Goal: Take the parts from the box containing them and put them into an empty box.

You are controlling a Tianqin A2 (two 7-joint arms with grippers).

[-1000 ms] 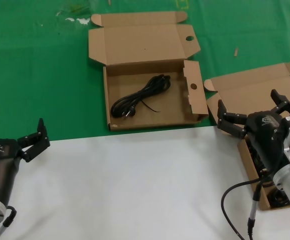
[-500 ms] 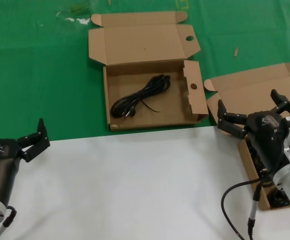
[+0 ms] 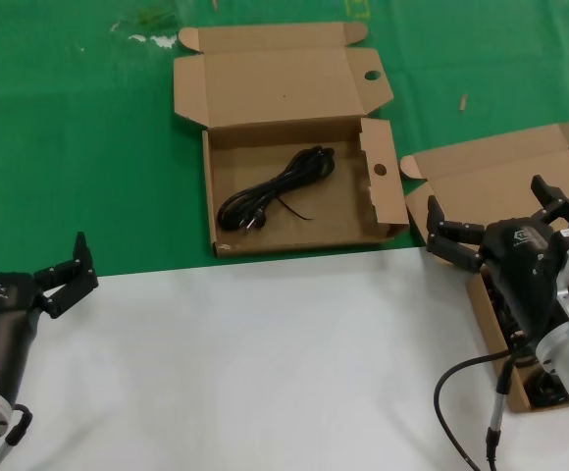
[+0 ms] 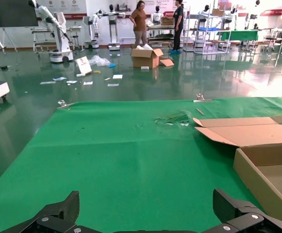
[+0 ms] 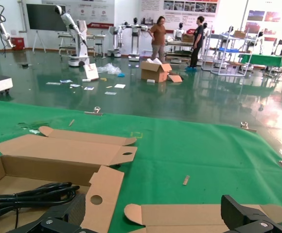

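One power cord (image 3: pixel 274 189) lies coiled in the round-holed box (image 3: pixel 383 211), between the two grippers. The plain-lidded box (image 3: pixel 481 182) is mostly hidden under the right gripper (image 3: pixel 500 228), jaws spread; its contents are hard to make out. Left gripper (image 3: pixel 61 275) spread, over the white surface (image 3: pixel 265 363) beside the green mat (image 3: pixel 69 147).

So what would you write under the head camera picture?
One black power cord lies in the holed-flap box; the open right gripper hovers over the plain-lidded box, the left gripper waits, open.
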